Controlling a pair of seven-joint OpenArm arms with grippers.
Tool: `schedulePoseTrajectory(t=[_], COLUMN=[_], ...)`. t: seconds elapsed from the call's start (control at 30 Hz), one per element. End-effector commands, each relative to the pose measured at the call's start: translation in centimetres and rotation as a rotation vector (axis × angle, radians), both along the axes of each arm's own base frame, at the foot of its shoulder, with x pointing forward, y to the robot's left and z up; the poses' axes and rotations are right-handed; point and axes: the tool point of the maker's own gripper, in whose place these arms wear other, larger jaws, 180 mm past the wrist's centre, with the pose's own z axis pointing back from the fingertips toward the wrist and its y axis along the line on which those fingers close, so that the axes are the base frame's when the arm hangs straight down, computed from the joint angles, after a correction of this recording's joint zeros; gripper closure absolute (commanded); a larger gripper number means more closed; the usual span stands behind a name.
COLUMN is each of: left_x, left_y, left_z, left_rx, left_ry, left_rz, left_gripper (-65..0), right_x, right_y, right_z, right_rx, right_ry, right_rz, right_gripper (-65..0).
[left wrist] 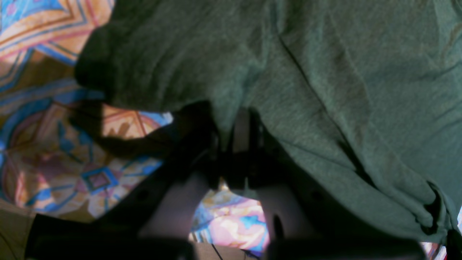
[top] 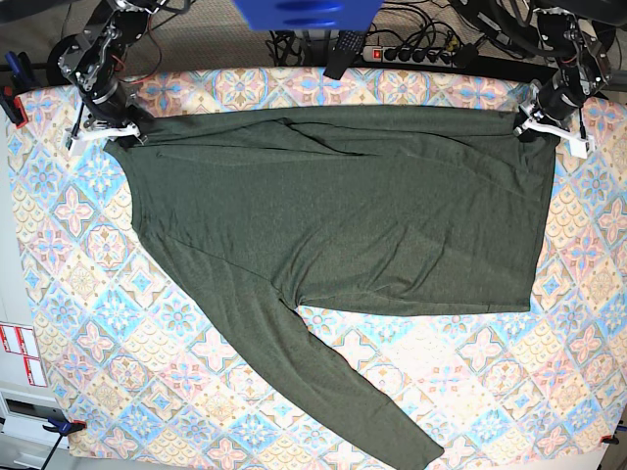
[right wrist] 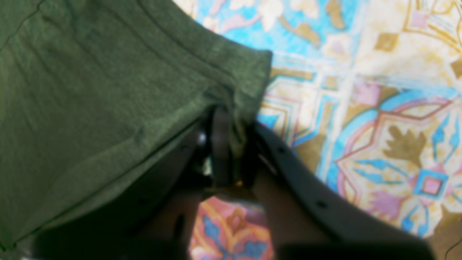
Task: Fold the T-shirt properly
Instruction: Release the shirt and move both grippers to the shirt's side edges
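The T-shirt (top: pixel 343 225), dark olive green, lies spread flat across the patterned table, with one long sleeve (top: pixel 323 382) trailing toward the front edge. My left gripper (top: pixel 530 126) sits at the shirt's far right corner. In the left wrist view it (left wrist: pixel 238 133) is shut, with a fold of the shirt (left wrist: pixel 325 72) pinched between its fingers. My right gripper (top: pixel 125 133) is at the far left corner. In the right wrist view the shirt's hemmed edge (right wrist: pixel 90 90) still runs down between its close-set fingers (right wrist: pixel 234 141).
A colourful tiled cloth (top: pixel 88 294) covers the table. A power strip with cables (top: pixel 411 51) lies along the back edge, under a blue object (top: pixel 304 12). A clamp (top: pixel 10 98) grips the left edge, and red-and-white labels (top: pixel 20 352) sit at the left.
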Motion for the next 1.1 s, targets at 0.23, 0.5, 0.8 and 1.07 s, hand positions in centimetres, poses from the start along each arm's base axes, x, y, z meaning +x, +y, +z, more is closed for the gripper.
schedulePoseTrajectory(t=[0.23, 0.5, 0.8, 1.07], left_x=[-0.6, 1.1, 5.5, 12.6], left_y=[0.3, 1.1, 3.7, 3.7], left_z=[0.9, 6.0, 10.0, 11.3], left_rx=[0.01, 0.133, 0.192, 0.26], left_ry=[0.069, -0.041, -0.195, -0.248], left_rz=[-0.054, -0.102, -0.017, -0.045], left_gripper=[-10.9, -30.2, -30.1, -30.0], right_x=[0.9, 2.0, 3.0, 11.0], right_y=[-1.5, -2.2, -2.2, 0.1], right_z=[3.1, 5.7, 7.1, 10.0], right_rx=[-0.087, -0.152, -0.177, -0.143], right_ry=[-0.033, -0.088, -0.123, -0.285], right_rz=[0.024, 0.038, 0.052, 0.101], right_gripper=[-21.4, -21.4, -21.4, -21.4])
